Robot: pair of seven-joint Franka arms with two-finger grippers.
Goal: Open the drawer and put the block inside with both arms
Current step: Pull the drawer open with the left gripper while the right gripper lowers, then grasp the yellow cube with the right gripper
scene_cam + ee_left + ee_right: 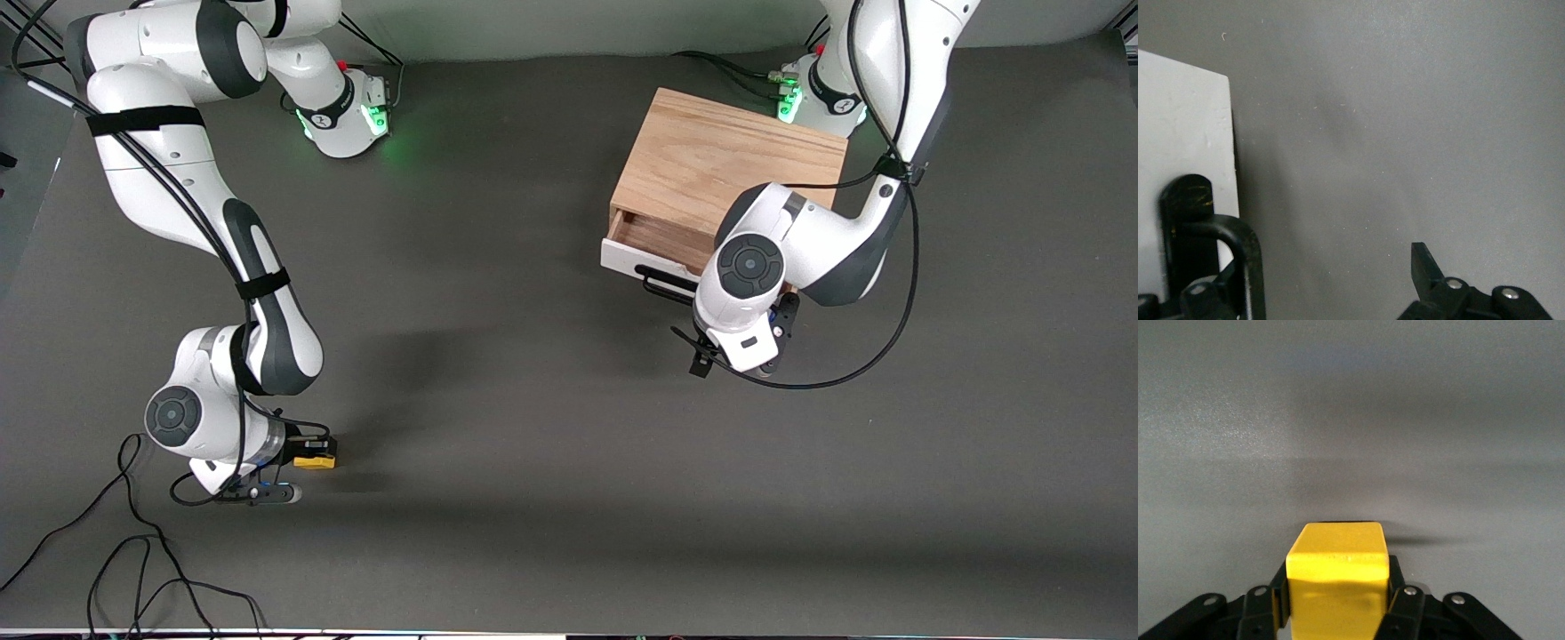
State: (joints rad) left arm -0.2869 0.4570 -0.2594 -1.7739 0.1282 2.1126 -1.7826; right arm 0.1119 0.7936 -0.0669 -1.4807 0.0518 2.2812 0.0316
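The oak cabinet [729,160] stands toward the left arm's end of the table. Its drawer [633,260] is pulled partly out and shows its brown inside. My left gripper [711,348] is open, low in front of the white drawer front [1185,133] at the end of the black bar handle [665,284]. The handle's end [1248,257] stands between its fingers, close to one of them; the other finger [1423,265] is well apart. My right gripper [313,450] is shut on the yellow block [315,461], low over the mat toward the right arm's end. The block [1337,567] fills its jaws [1337,590].
Dark grey mat [533,427] covers the table. Loose black cables [133,569] lie near the front edge at the right arm's end. The left arm's forearm [827,240] hangs over part of the cabinet and drawer.
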